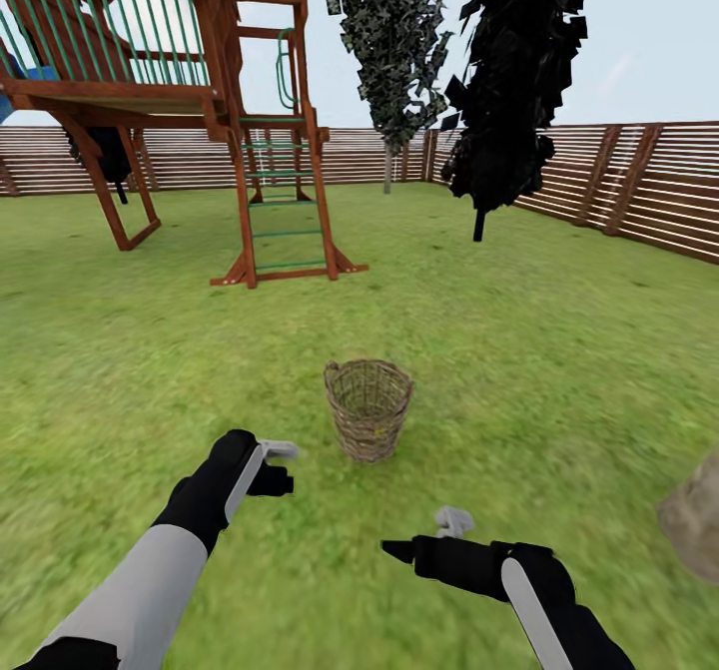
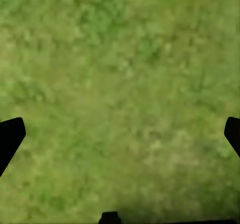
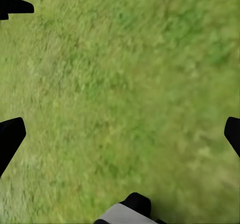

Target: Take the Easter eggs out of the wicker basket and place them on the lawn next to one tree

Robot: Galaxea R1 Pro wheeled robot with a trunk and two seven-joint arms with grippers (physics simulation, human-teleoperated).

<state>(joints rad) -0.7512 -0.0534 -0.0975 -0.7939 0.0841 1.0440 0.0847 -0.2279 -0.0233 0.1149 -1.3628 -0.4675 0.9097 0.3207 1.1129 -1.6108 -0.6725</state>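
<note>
The wicker basket (image 1: 367, 408) stands upright on the lawn (image 1: 559, 350), straight ahead of the robot and beyond both arms. Its open mouth faces up, so its long axis is vertical and any reach for the eggs has to come down from above the braided rim. A faint yellow speck shows low through the weave, but the eggs themselves cannot be made out inside.

The left gripper (image 1: 281, 467) is the nearer of the two: it sits just short of the basket and to the basket's left, close to it but not touching. The right gripper (image 1: 429, 538) lies farther back from the basket, on its near right side, and points across toward the other arm rather than at the basket. By my judgement the left arm has the shorter path, needing to rise and move forward and inward over the rim.

In both wrist views the dark fingertips (image 2: 11, 136) (image 3: 11, 134) stand wide apart at the edges with only grass between them, so both sets of fingers are spread and hold nothing.

Beyond the basket stands a wooden play frame (image 1: 200, 101), with dark narrow trees (image 1: 519, 71) and a slat fence (image 1: 639, 186) farther back. Well to the basket's near right, a pale mottled shape (image 1: 694, 525) enters at the edge; it may be a trunk, though I cannot tell.
</note>
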